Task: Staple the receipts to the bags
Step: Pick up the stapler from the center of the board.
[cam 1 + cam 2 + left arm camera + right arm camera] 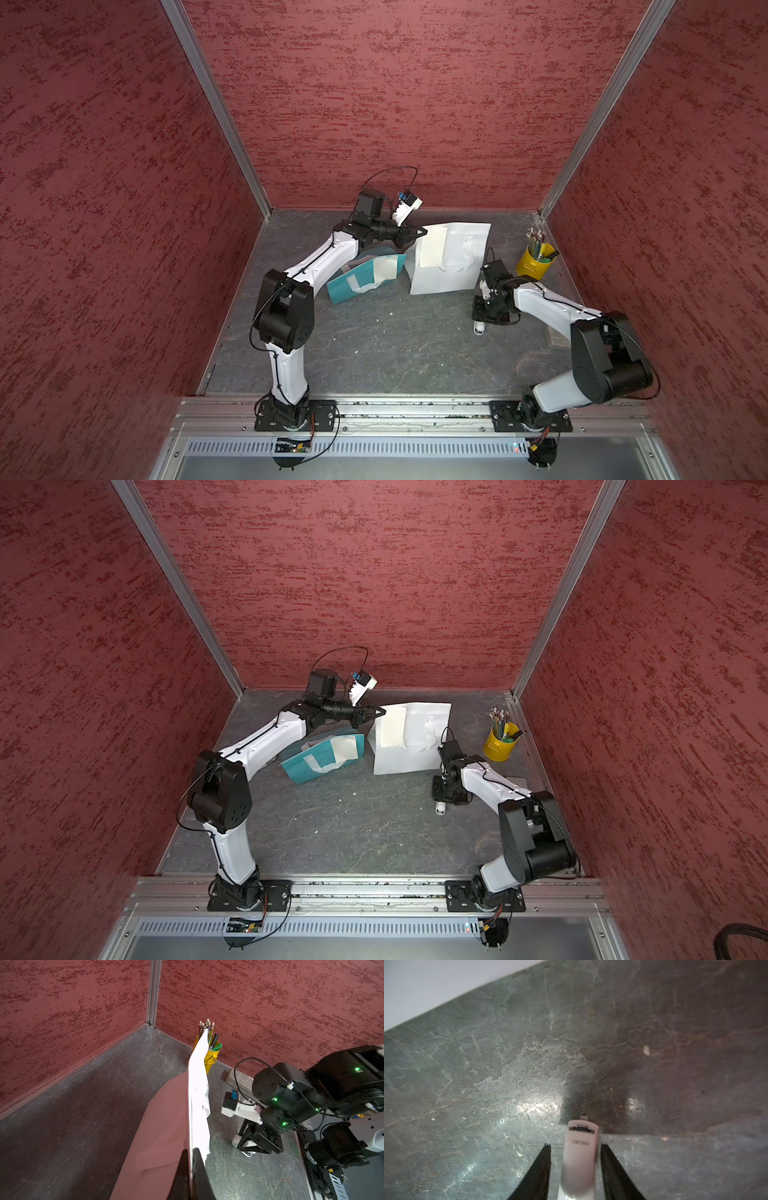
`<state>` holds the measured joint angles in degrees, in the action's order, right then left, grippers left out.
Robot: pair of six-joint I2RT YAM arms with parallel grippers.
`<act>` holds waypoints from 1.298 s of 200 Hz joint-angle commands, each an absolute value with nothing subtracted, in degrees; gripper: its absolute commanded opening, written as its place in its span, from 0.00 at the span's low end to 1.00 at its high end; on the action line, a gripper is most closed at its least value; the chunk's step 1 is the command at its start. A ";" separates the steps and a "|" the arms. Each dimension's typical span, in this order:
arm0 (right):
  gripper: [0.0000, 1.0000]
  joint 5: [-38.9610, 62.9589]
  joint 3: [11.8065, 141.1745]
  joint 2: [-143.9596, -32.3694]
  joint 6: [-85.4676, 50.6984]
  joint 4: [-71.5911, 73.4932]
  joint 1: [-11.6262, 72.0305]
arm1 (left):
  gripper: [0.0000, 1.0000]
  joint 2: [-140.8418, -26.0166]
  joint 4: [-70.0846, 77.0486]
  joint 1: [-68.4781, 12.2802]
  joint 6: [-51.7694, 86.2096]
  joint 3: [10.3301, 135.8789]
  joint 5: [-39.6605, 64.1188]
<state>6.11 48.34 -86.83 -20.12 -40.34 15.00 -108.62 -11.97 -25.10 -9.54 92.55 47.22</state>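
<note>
Two receipts, two bags, all on the dark stone-pattern tabletop (374,357).

The lined narrow white paper receipt (432,248) lies on the large flat soft white bag (451,272), its far end just beside the left pincer (419,232) tips. Left pincer is pressed together on the white bag's far corner and holds that corner up off the table. Left wrist view: black fingers (200,1167) are clamped on the bag edge, and the sheet stands on edge, running straight out from the tips. Can't say if the receipt's end is in that pinch as well; the edge-on view hides it.

The plain narrow white paper receipt (388,268) lies on the smaller flat teal bag (353,291). That bag is flat on the table on the near side of the left pincer, partly under that arm's forearm. A white strap handle (358,285) is bunched on the teal face, beside the receipt. Teal bag and white bag sit just beside each other, below the left pincer.

Right pincer (575,1145) points straight down, jaws spread, straddling the small white plastic stapler (581,1136) lying on the table. There is a clear gap on one side and the other finger is just beside the body; no squeeze visible. Stapler nose sticks out past the tips. The white bag's near edge is near the right pincer, not touching it. A yellow metal cup (533,266) of pencils stands beyond the right pincer, by the side wall.
</note>
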 commanded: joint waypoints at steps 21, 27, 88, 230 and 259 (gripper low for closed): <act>0.36 -0.31 49.83 -88.88 -21.18 -40.04 16.85 | 0.00 -106.09 -12.35 -25.30 -10.74 91.21 46.93; 0.36 -0.79 50.07 -89.23 -21.25 -39.97 17.05 | 0.00 -106.06 -12.53 -25.18 -10.76 91.23 46.93; 0.39 -3.42 52.02 -89.99 -21.71 -38.87 18.23 | 0.00 -106.07 -12.75 -25.21 -10.78 91.04 47.02; 0.36 -2.88 50.71 -91.27 -20.32 -39.07 18.58 | 0.00 -105.99 -13.03 -25.55 -10.61 90.68 47.02; 0.27 -2.46 50.75 -91.45 -20.18 -38.85 18.72 | 0.00 -106.32 -12.99 -25.62 -10.55 90.75 46.91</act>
<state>-1.76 50.92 -90.96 -20.67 -39.20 18.31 -107.96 -12.01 -25.19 -9.93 91.37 47.22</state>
